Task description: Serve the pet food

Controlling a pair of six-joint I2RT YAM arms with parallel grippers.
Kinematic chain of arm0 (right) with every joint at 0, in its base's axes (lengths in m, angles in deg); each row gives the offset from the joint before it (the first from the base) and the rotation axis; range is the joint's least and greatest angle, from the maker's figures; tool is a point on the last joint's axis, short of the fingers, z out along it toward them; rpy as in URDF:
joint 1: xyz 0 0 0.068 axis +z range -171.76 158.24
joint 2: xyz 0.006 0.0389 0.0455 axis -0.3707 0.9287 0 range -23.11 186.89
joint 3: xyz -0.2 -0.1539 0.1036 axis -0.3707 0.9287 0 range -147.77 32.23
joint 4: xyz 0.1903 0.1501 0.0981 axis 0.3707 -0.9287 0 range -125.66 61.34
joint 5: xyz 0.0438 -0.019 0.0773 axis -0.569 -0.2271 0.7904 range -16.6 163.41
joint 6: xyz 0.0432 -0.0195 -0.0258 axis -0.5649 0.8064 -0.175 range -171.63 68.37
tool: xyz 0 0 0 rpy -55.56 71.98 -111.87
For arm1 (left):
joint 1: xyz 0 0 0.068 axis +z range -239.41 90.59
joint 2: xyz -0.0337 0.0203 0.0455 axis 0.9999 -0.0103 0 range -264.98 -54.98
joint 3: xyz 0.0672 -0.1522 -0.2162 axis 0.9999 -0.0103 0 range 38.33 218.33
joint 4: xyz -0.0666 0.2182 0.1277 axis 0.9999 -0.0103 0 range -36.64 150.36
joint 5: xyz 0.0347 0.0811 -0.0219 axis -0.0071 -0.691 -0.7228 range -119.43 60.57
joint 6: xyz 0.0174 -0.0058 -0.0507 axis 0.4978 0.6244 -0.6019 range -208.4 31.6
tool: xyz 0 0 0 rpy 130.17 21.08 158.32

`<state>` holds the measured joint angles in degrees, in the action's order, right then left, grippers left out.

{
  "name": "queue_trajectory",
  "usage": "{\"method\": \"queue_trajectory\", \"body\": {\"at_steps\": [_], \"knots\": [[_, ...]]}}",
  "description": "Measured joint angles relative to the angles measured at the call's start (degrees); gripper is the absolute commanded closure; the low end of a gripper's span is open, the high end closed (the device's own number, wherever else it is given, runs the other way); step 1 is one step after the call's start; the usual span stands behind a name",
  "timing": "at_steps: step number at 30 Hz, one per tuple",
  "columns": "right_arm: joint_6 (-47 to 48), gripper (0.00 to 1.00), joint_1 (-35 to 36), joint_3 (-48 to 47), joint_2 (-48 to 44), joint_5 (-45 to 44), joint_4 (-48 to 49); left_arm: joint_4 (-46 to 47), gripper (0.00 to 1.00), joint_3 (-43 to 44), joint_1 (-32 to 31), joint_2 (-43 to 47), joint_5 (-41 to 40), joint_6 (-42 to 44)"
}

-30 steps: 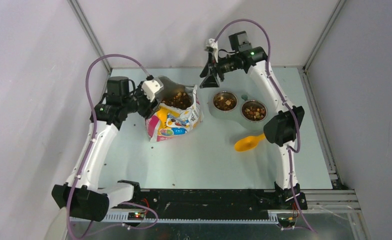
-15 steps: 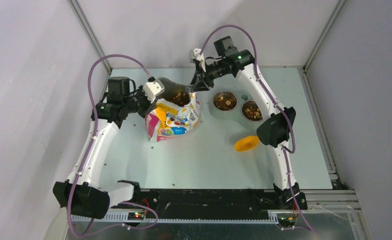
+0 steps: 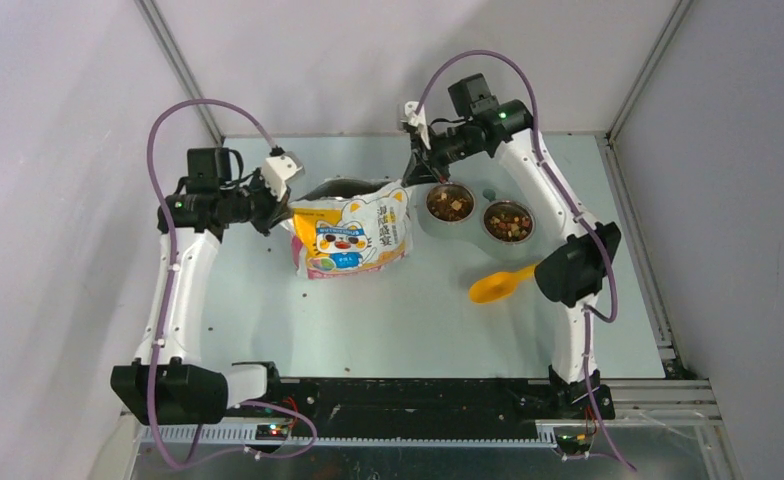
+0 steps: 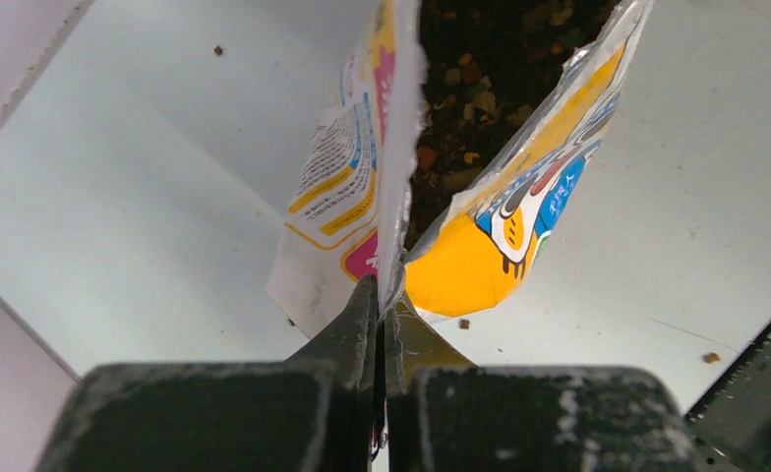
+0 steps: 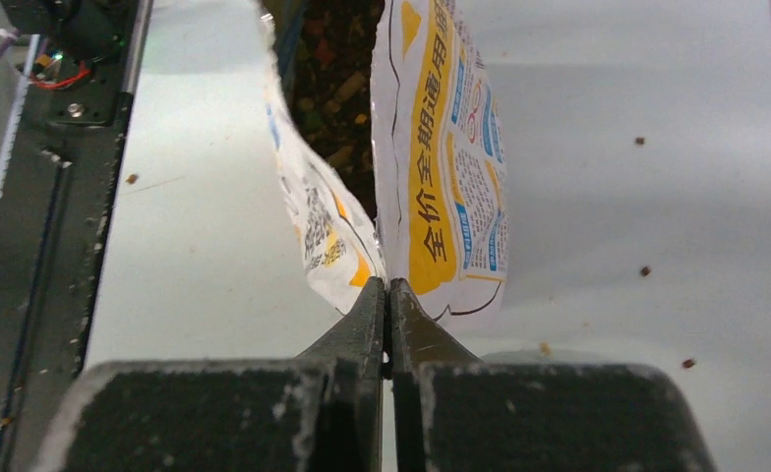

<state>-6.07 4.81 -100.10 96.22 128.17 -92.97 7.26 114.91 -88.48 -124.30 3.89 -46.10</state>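
Pale table (image 3: 268,320); left gripper (image 4: 380,293), right gripper (image 5: 388,292) each pinch bag (image 3: 353,235) rim; pet food (image 4: 470,88) inside; bowls (image 3: 451,203), scoop (image 3: 495,288) to its right.

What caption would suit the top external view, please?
Left gripper and right gripper pinch opposite edges of the bag beside the filled twin bowl.

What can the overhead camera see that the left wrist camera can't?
Only overhead: a two-bowl feeder already holding pet food, the yellow scoop, and the right arm at the cat bag's other end. Only left wrist: that arm's jaws pinched shut on the bag's edge, and more pet food inside it. Both: the bag and the table under it.
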Motion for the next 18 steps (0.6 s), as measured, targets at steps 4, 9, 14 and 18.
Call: {"method": "queue_trajectory", "body": {"at_steps": [4,9,14,18], "knots": [[0.13,1.00,-0.07,2.25,-3.52,-0.33,-3.91,-4.74,1.00,3.19,1.60,-1.14,2.97,0.35],[1.97,1.00,-0.55,3.26,-6.38,-0.13,-9.79,-10.49,1.00,4.98,1.49,-1.25,8.04,1.44],[3.61,1.00,-0.90,6.54,-8.41,0.31,-12.48,-14.01,1.00,7.17,0.46,-2.60,10.43,2.36],[5.51,0.98,-0.70,7.39,-8.44,0.00,-12.46,-14.43,1.00,7.89,-0.66,-3.23,10.40,2.82]]}}
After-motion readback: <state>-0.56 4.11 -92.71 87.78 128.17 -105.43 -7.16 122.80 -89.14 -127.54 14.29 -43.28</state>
